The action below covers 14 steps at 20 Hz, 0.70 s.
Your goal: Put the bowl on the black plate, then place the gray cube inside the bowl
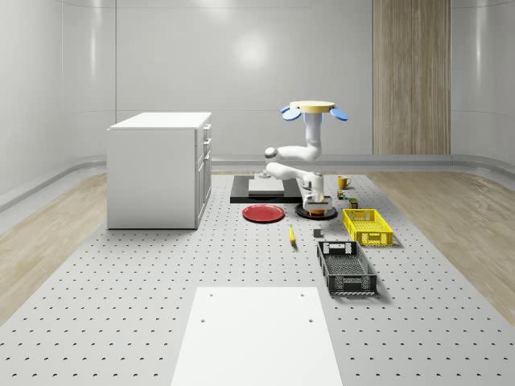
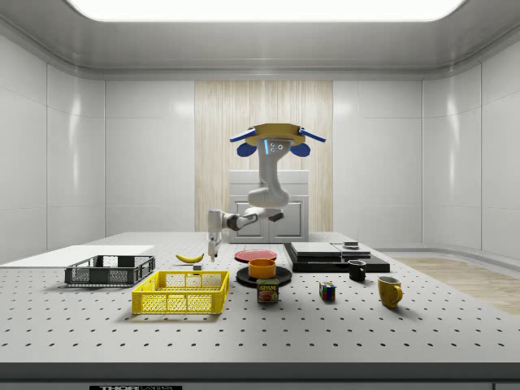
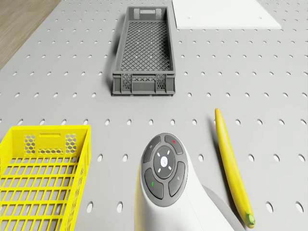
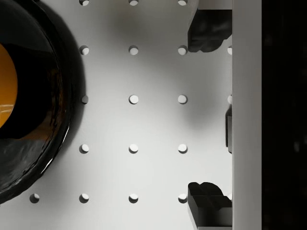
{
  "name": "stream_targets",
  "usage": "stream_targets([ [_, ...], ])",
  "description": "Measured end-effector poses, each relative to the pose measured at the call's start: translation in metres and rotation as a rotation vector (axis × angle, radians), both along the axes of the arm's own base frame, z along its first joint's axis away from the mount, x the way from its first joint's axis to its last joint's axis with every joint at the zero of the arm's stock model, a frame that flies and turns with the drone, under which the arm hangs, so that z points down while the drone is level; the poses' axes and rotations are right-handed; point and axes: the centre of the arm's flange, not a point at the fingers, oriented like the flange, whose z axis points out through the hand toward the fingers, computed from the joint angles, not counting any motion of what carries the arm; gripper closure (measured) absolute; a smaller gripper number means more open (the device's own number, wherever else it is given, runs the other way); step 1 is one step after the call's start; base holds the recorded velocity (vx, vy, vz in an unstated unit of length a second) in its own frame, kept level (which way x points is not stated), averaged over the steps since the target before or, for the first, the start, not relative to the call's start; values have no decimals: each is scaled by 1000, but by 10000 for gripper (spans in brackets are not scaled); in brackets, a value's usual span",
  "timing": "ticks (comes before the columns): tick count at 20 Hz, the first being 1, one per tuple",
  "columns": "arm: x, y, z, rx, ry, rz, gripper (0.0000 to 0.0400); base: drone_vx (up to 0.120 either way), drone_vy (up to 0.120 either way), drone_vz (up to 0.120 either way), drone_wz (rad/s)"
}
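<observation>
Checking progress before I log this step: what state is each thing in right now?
Orange bowl: upright, resting on the black plate.
Gripper: open, holding nothing, pointing down above the table beside the black plate.
Drone: hovering above the table.
Gray cube: on the table, not in the bowl.
Yellow crate: empty.
Gray crate: empty.
</observation>
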Motion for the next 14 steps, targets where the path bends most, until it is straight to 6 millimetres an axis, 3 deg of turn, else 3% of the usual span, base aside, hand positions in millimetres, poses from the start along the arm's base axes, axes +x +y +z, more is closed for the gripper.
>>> stream_targets([
  [2, 0, 0, 0, 0, 0, 0, 0, 120, -60, 0, 0],
  [6, 0, 0, 0, 0, 0, 0, 0, 120, 0, -90, 0],
  [9, 0, 0, 0, 0, 0, 0, 0, 120, -80, 0, 0],
  [14, 0, 0, 0, 0, 0, 0, 0, 80, 0, 0, 0],
])
